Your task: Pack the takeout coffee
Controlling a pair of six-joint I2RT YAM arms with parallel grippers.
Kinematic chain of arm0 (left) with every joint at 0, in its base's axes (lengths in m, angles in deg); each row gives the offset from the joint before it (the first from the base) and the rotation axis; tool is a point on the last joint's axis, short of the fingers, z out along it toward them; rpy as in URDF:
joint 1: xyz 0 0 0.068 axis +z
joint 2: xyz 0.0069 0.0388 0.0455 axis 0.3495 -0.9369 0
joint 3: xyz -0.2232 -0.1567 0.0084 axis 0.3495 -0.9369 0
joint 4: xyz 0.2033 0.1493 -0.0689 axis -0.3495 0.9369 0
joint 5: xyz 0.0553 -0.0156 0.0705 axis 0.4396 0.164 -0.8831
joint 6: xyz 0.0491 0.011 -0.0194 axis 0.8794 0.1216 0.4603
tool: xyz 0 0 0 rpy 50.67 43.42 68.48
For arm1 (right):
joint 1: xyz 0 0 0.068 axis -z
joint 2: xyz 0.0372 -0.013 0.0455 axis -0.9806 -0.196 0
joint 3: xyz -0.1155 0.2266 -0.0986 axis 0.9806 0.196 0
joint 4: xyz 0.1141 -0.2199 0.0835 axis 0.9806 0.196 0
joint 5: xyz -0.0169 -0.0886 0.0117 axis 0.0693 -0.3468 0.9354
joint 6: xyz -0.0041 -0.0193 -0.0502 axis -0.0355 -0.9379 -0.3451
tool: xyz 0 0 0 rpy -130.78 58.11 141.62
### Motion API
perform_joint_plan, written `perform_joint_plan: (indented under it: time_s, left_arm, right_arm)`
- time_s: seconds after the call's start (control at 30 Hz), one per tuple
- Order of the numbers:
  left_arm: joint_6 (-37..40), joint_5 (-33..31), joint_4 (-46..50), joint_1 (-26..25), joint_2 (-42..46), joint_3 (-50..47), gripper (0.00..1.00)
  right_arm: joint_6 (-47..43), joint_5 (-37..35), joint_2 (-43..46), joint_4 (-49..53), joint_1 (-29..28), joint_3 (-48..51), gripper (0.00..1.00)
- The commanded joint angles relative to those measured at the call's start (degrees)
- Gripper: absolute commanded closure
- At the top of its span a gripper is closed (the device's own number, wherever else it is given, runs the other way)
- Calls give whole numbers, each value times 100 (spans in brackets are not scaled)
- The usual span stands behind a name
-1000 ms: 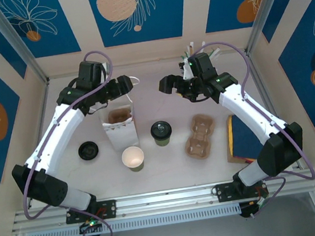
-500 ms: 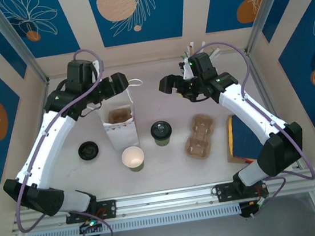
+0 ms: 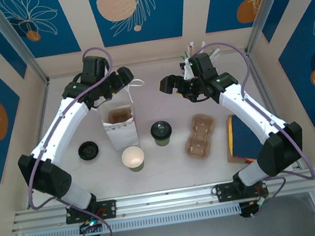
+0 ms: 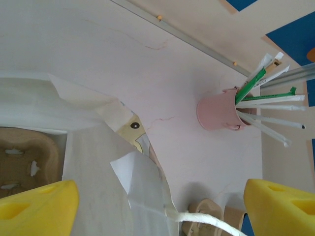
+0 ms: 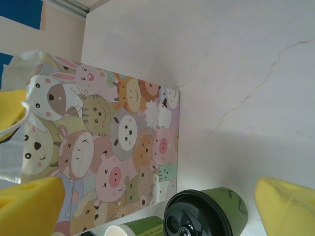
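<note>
Since half a second ago the left arm point(image 3: 65, 115) has swung: its wrist sits farther right and nearer the back wall, and its elbow is drawn in from the left side. The left tool point(image 3: 123, 79) hangs over the far rim of the bag point(image 3: 119, 135), jaws wide with nothing between them. The right arm point(image 3: 242, 104), the right tool point(image 3: 166, 84) and everything on the desk point(image 3: 169, 168) lie as before. That tool too gapes wide and empty, above bare desk beyond the coffee.

The coffee point(image 3: 161, 132) stands upright on the desk just right of the bag, apart from it: a dark-green paper cup under a round black plastic lid. A like green cup point(image 3: 132, 158), lidless and white inside, stands by the bag's near corner, and a loose lid point(image 3: 88, 150), black, lies left of the bag.

The bag is stiff paper, white within, printed with cartoon animals on one side, with a white cord handle point(image 3: 134, 81) close by the left tool. A moulded brown pulp carrier point(image 3: 118, 117) takes up its mouth. A second carrier point(image 3: 200, 134) lies right of the coffee. A pink holder point(image 4: 219, 109) of paper-wrapped straws point(image 4: 268, 98) stands by the back wall
</note>
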Motion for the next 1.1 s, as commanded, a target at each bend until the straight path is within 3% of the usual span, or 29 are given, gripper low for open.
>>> perform_joint_plan:
  time_s: [0.0,0.67,1.07]
  left_arm:
    - [-170,-209,-354,94,-107,-42,14]
    - [-435,8,-1682,197,-457,-481,14]
    - [-274,205,-2284,200,-191,-514,16]
  right_arm:
    - [9,65,75,-23,35,57,1]
    - [-1,110,16,-32,96,64,1]
    - [24,177,-63,-75,110,40,1]
